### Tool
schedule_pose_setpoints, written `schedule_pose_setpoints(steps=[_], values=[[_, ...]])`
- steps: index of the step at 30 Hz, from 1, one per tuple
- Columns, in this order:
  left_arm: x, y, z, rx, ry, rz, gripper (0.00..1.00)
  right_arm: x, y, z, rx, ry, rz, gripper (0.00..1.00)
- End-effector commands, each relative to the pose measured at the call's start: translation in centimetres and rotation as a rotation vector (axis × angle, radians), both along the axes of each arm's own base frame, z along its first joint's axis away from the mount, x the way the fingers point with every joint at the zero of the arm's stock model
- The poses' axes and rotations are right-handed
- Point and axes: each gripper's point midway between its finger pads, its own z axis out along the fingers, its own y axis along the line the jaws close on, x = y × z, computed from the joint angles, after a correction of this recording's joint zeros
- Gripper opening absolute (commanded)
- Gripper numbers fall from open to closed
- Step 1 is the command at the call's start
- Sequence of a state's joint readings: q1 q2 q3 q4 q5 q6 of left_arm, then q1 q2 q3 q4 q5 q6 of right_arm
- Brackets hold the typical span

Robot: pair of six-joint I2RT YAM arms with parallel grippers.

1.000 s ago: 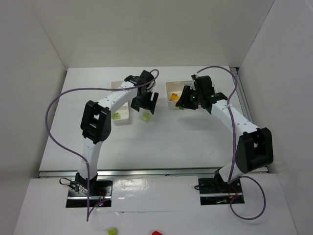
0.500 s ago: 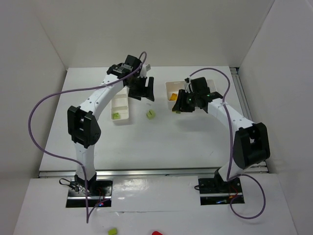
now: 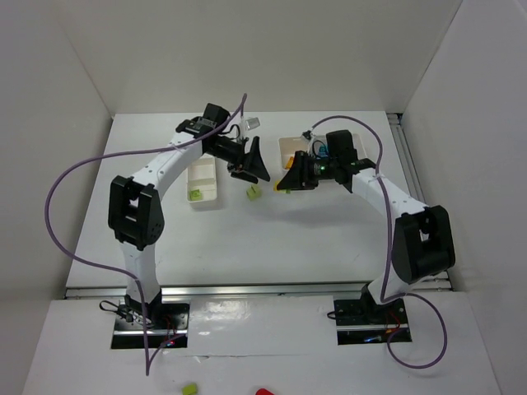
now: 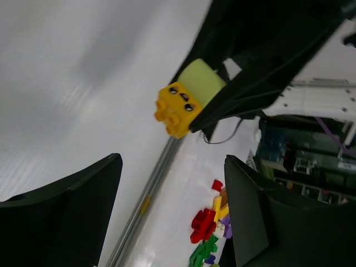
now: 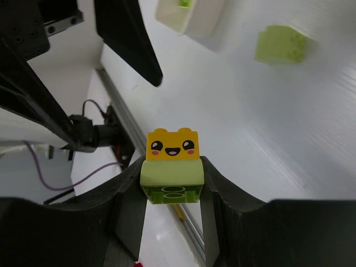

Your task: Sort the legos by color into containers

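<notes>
The right arm has swung left, away from the wider tray (image 3: 288, 146), and its right gripper (image 3: 291, 178) now hangs over the open table between the two containers. The left arm has lifted off the loose lime brick (image 3: 254, 192) it was hovering over a second ago and has turned its left gripper (image 3: 251, 163) to face the other head-on. To me that looks like setting up to split a two-colour piece. The right gripper (image 5: 171, 179) is clamped on a small stack (image 5: 171, 158), a yellow smiley-face brick sitting on a lime one. Its fingers pinch the lime half and the yellow half pokes out free. The left gripper (image 4: 172, 167) has its jaws wide apart and holds nothing, with the stack (image 4: 186, 100) just ahead of the gap. The loose lime brick lies on the table below them, near the narrow tray (image 3: 206, 170), which already holds a lime piece.
</notes>
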State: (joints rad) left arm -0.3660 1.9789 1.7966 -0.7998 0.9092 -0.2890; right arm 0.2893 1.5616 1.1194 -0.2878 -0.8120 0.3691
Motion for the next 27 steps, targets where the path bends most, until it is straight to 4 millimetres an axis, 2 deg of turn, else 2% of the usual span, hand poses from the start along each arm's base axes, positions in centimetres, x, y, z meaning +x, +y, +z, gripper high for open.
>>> schedule_pose_setpoints(steps=[1,6,12,16,17,20,21,22,23,24,25,26,27], values=[[-2.2,-1.2,5.8,-0.252,-0.092,-0.144,0.83,-1.2,1.6,5.7,0.187,-0.147,0.16,0.14],[-2.8,-1.4,6.3,-0.327,-0.073,-0.172,0.83,-1.6,1.8,6.2,0.209,-0.145,0.184,0.14],[-2.3,-1.5,6.0,-0.305,-0.09,-0.142,0.82,-1.8,1.8,6.9,0.219,-0.161,0.196,0.14],[-1.1,-1.4,4.9,-0.241,-0.122,-0.085,0.83,-1.8,1.8,7.1,0.219,-0.159,0.195,0.14],[-1.5,-1.6,5.7,-0.236,-0.165,-0.091,0.81,-1.9,1.9,7.3,0.228,-0.166,0.208,0.14],[-1.5,-1.3,4.8,-0.19,-0.262,-0.083,0.78,-2.5,2.0,7.5,0.258,-0.142,0.246,0.14],[-1.8,-1.0,5.9,-0.191,-0.324,-0.077,0.78,-2.4,1.9,7.4,0.27,-0.13,0.252,0.14],[-1.8,-1.0,5.0,-0.178,-0.397,-0.078,0.78,-3.0,2.0,7.4,0.302,-0.09,0.29,0.14],[-2.3,-1.1,5.4,-0.182,-0.46,-0.087,0.8,-3.1,2.1,7.4,0.313,-0.078,0.304,0.14],[-3.3,-0.7,7.7,-0.199,-0.574,-0.087,0.83,-3.0,1.8,7.3,0.317,-0.059,0.302,0.14],[-3.5,-0.7,8.1,-0.186,-0.674,-0.09,0.83,-3.1,1.9,7.4,0.332,-0.037,0.327,0.14],[-4.0,-0.2,7.1,-0.174,-0.703,-0.083,0.84,-3.2,1.9,7.2,0.336,-0.026,0.333,0.14],[-3.8,-0.1,8.2,-0.191,-0.788,-0.079,0.84,-3.1,2.0,7.1,0.334,-0.002,0.329,0.14]])
